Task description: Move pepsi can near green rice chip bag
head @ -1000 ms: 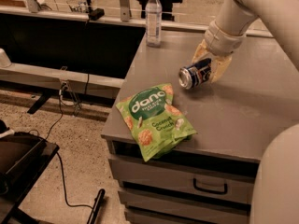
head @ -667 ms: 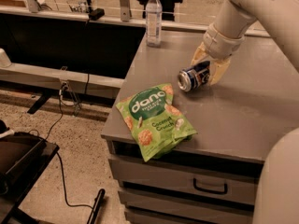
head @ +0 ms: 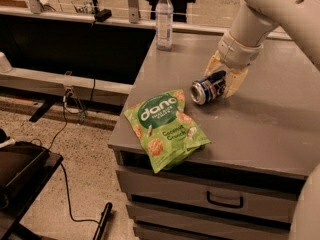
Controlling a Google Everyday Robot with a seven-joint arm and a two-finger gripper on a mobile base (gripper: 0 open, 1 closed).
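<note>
1. Three things are at the grey cabinet top [head: 265,129]: the green rice chip bag [head: 166,129], the pepsi can [head: 209,88] and a clear water bottle [head: 164,19].
2. We see the gripper [head: 223,81] near the middle of the top, at the end of the white arm [head: 260,14] that comes down from the upper right.
3. Its pale yellowish fingers [head: 238,79] flank the rear part of the can, one on the far side and one on the near side, and we read them as opening to release it.
4. We find the can on its side, its silver end turned toward the front left and its dark blue body running back between the fingers.
5. We cannot tell whether the can rests on the top or hangs just above it.
6. We see the bag lying flat at the front left corner, its lower edge hanging slightly over the cabinet's front.
7. We place the can just beyond the bag's upper right corner, near it but apart.
8. We note the bottle standing upright at the far left edge, well apart from both.
9. Below the top, we see a drawer with a dark handle [head: 224,200], and a black cable [head: 65,134] trails over the speckled floor to the left.
</note>
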